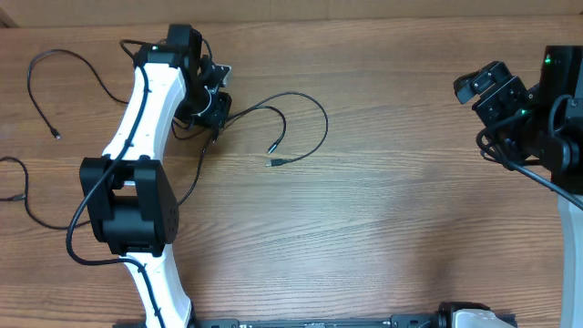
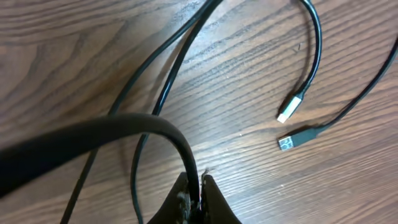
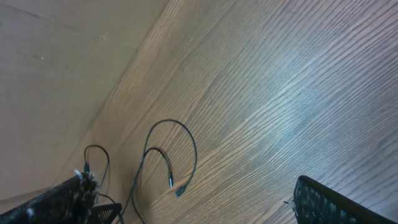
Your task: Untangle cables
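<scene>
Thin black cables lie on the wooden table. Two loops (image 1: 305, 109) curve right of my left gripper and end in two plugs, one silvery (image 2: 291, 109) and one dark (image 2: 293, 142). Both loops also show in the right wrist view (image 3: 186, 140). Another cable (image 1: 41, 77) lies at the far left, and one more (image 1: 23, 196) at the left edge. My left gripper (image 1: 217, 120) is shut on a black cable (image 2: 155, 127) that arches up from its jaws (image 2: 200, 186). My right gripper (image 1: 481, 91) is wide open and empty at the far right (image 3: 191, 186).
The left arm's white body (image 1: 137, 118) and its own thicker black cable (image 1: 77, 228) cover the left of the table. The table's back edge runs along the top of the overhead view, with a pale wall (image 3: 56, 56) behind it.
</scene>
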Robot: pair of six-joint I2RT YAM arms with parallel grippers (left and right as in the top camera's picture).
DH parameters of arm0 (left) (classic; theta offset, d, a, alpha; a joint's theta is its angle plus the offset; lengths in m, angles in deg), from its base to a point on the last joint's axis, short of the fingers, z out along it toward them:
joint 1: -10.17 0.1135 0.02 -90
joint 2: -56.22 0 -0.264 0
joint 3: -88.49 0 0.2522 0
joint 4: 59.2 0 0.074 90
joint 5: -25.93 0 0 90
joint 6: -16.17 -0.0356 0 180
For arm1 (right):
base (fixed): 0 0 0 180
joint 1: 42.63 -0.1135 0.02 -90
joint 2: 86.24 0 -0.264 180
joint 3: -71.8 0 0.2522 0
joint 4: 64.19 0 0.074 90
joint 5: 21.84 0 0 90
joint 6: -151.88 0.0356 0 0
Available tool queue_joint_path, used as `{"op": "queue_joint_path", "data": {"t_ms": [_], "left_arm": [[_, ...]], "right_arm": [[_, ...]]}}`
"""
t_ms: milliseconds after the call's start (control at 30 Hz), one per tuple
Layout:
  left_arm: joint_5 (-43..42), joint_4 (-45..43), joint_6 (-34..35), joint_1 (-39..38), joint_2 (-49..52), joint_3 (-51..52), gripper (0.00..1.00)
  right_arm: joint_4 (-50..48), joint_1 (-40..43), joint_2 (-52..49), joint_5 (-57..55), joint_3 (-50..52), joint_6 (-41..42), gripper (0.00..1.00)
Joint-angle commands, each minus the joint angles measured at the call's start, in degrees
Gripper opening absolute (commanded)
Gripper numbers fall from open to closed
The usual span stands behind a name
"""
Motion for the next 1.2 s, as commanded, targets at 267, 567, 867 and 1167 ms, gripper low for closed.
{"op": "queue_joint_path", "data": {"t_ms": [267,567,867,1167], "left_arm": [[-8.41,-4.28,14.51,-0.04,0.15,-4.02,0.15],[-8.15,-7.02,9.25,-2.95,0.22,-1.62,0.92],[13.03,-4.44,4.52,-4.85,0.31,3.91,0.86],[21.03,-9.49,0.07,-0.85,0.33,12.55,0.91]], "right_arm": [[-0.26,0.15,0.24,-0.59,-0.20,-0.28,1.00],[-0.26,0.15,0.24,-0.59,-0.20,-0.28,1.00],[-0.26,0.15,0.24,-0.59,-0.20,-0.28,1.00],[-0.26,0.15,0.24,-0.59,-0.20,-0.28,1.00]]}}
